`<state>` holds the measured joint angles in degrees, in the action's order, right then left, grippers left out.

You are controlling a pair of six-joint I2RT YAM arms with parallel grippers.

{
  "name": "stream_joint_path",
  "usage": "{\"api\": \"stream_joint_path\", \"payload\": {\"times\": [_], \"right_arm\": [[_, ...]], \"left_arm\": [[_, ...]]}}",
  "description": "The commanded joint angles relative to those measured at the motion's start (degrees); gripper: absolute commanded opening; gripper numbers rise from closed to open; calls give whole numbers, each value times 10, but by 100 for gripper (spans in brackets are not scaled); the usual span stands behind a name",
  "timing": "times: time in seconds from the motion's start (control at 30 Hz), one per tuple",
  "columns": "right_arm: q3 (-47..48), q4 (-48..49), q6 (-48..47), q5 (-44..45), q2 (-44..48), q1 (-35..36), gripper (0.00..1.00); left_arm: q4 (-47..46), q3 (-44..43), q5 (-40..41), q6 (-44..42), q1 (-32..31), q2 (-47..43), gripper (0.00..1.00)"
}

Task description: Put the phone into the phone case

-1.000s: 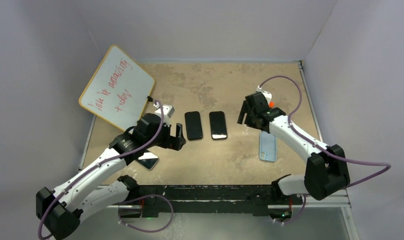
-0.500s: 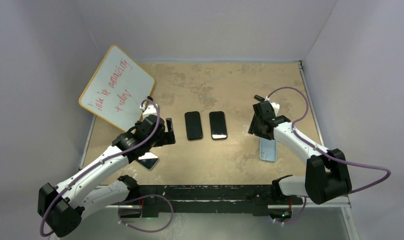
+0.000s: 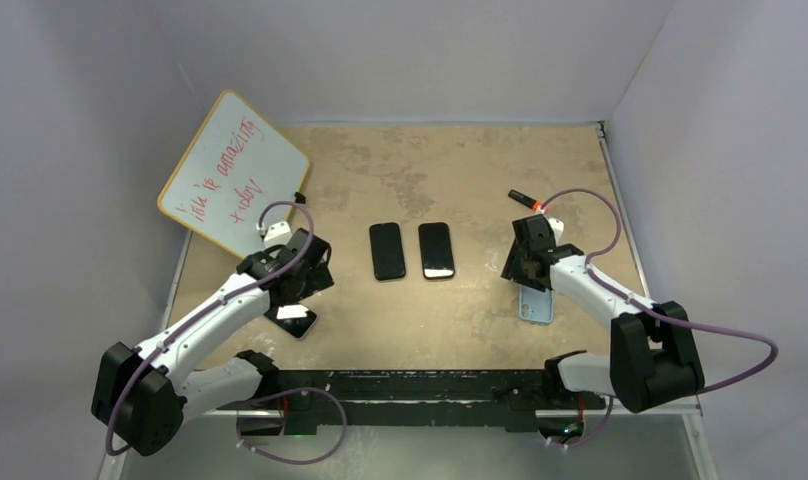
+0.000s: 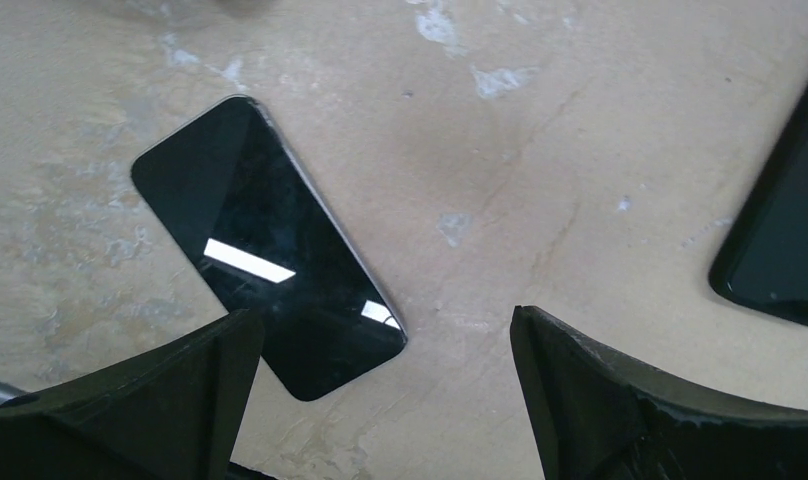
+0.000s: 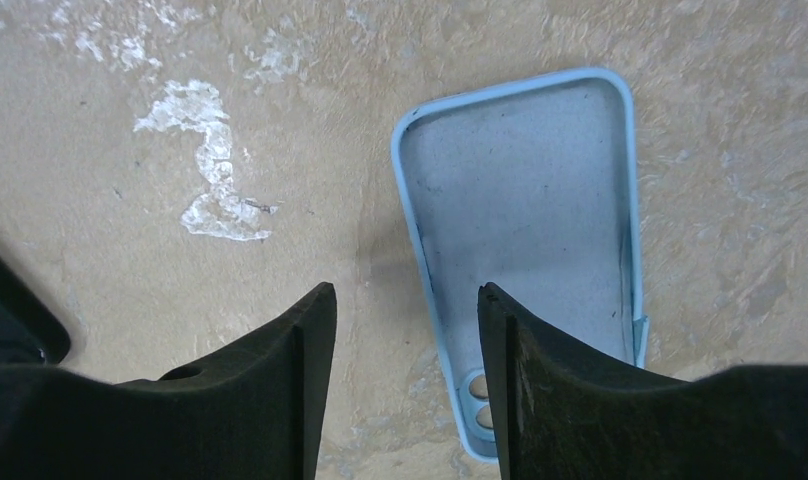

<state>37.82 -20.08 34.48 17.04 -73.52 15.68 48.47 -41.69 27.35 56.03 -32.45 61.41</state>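
Note:
The light blue phone case [image 3: 538, 302] [image 5: 525, 225] lies hollow side up on the table's right. My right gripper [image 3: 526, 268] [image 5: 402, 292] hovers over its camera-hole end, open at a moderate gap. The case's left rim runs between the fingers without touching them. Two black phones [image 3: 387, 250] [image 3: 437, 250] lie side by side mid-table. A third black phone [image 3: 298, 322] [image 4: 270, 260] lies askew near the front left. My left gripper [image 3: 310, 272] [image 4: 382, 318] is wide open just above this third phone's lower corner, holding nothing.
A whiteboard [image 3: 233, 175] with red writing leans at the back left. A marker [image 3: 526, 198] lies behind the right gripper. Another phone's edge [image 4: 780, 240] shows at the right of the left wrist view. White scuffs [image 5: 215, 160] mark the table.
The left gripper drew back left and nearer, ending over the front-left phone. The right gripper moved nearer and down over the case, and its jaws narrowed.

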Motion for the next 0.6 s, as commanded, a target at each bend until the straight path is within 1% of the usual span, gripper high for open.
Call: {"api": "stream_joint_path", "payload": {"times": [0.0, 0.07, 0.13, 0.27, 0.37, 0.43, 0.53, 0.57], "right_arm": [[-8, 11, -6, -21, -18, -4, 55], [-7, 6, -9, -20, -24, -4, 53], [-10, 11, -14, -37, -25, -4, 51], [-25, 25, -13, -66, -28, -3, 47], [-28, 31, -12, -76, -41, -3, 45], [-26, 35, -13, -78, -47, -3, 43], [-25, 48, -15, -70, -45, -3, 37], [-23, 50, -22, -63, -46, -3, 31]], "left_arm": [[32, -18, 12, 48, 43, 1, 100], [35, -13, -4, 58, 67, 5, 100], [33, -11, -21, 62, 85, 12, 100], [26, -1, -37, 72, 109, 36, 100], [6, 9, -45, 65, 126, 48, 100], [-23, 19, -51, 44, 133, 46, 100], [-18, 25, -41, 52, 144, 48, 100], [-14, 27, -39, 57, 147, 50, 100]]}}
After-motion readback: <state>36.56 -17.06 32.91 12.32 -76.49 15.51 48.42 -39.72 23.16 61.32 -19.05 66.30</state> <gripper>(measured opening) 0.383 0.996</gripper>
